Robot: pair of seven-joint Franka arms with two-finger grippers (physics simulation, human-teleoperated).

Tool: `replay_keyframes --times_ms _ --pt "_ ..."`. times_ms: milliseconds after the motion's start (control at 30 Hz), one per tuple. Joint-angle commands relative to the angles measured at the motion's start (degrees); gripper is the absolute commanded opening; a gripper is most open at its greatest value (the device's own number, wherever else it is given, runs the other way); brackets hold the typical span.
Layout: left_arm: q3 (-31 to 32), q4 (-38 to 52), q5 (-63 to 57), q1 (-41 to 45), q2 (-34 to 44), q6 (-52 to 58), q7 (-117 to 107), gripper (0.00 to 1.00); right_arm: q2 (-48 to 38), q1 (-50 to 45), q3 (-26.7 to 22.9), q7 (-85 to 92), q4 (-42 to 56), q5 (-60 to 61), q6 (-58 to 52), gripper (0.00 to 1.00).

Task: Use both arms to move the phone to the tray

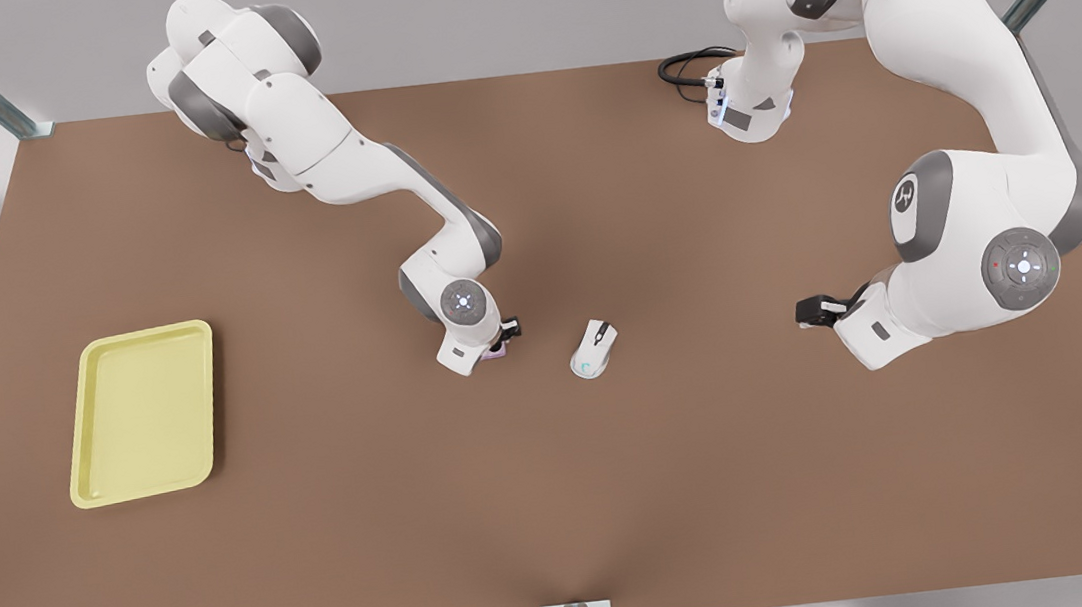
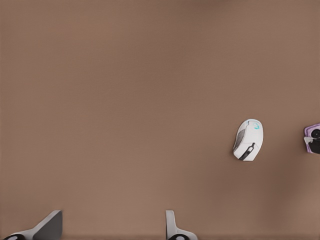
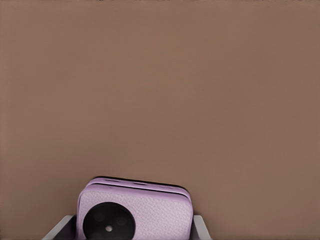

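The pale pink phone (image 1: 496, 352) lies near the table's middle, under my right gripper (image 1: 503, 340), which hangs from the arm on the front view's left. In the right wrist view the phone (image 3: 150, 210) sits between the two grey fingers (image 3: 62, 229), which touch its sides; the right gripper (image 3: 132, 231) is shut on it. My left gripper (image 1: 808, 313), on the arm at the front view's right, hovers open above bare table. Its fingertips (image 2: 172, 227) stand wide apart in the left wrist view, where the left gripper (image 2: 112, 232) holds nothing. The yellow tray (image 1: 142, 413) lies empty at the front view's left.
A white computer mouse (image 1: 593, 347) lies just to the front view's right of the phone, between the two grippers; the left wrist view shows the mouse (image 2: 248, 140) beside the phone (image 2: 312, 132). A black cable (image 1: 687, 67) loops at the far arm base.
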State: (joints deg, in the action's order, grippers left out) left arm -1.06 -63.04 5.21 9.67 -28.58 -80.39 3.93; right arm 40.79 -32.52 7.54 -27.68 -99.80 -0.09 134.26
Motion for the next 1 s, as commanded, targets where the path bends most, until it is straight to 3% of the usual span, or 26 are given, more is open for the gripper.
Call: replay_keyframes --times_ms 0,367,467,600,700,767,833,967 --pt "0.0 0.03 -0.02 0.0 0.11 0.23 0.38 1.0 -0.1 0.0 0.01 0.25 0.05 0.01 -0.05 0.84" --pt "0.0 0.11 -0.11 0.0 0.11 0.14 0.38 1.0 -3.52 1.14 -0.51 1.92 0.84 0.09 -1.46 0.82" --pt "-0.26 0.11 -0.11 0.0 0.37 0.32 0.38 1.0 -7.13 10.45 -0.6 11.32 0.05 0.09 -6.46 0.82" --pt "-0.17 -0.67 -5.21 0.0 1.86 0.49 0.64 1.0 -8.89 28.82 -0.6 36.89 -0.39 0.09 -9.54 0.82" --pt "-0.08 -22.46 -7.67 0.0 16.27 -10.31 1.35 1.0 -9.15 42.18 -0.69 57.38 -1.8 0.09 -10.25 0.82" --pt "-0.08 -25.46 -7.93 0.0 19.62 -10.93 1.26 1.0 -10.03 48.51 -1.13 67.04 -3.46 0.01 -10.34 0.82" --pt "-0.08 -24.93 -7.93 0.0 19.18 -9.35 0.64 1.0 -11.87 49.66 -6.4 74.69 -6.19 0.01 -10.25 0.82" --pt "-0.17 -24.76 -7.93 0.0 18.91 -9.35 0.47 1.0 -10.47 52.21 -10.79 80.5 -5.49 -2.1 -8.84 0.82"
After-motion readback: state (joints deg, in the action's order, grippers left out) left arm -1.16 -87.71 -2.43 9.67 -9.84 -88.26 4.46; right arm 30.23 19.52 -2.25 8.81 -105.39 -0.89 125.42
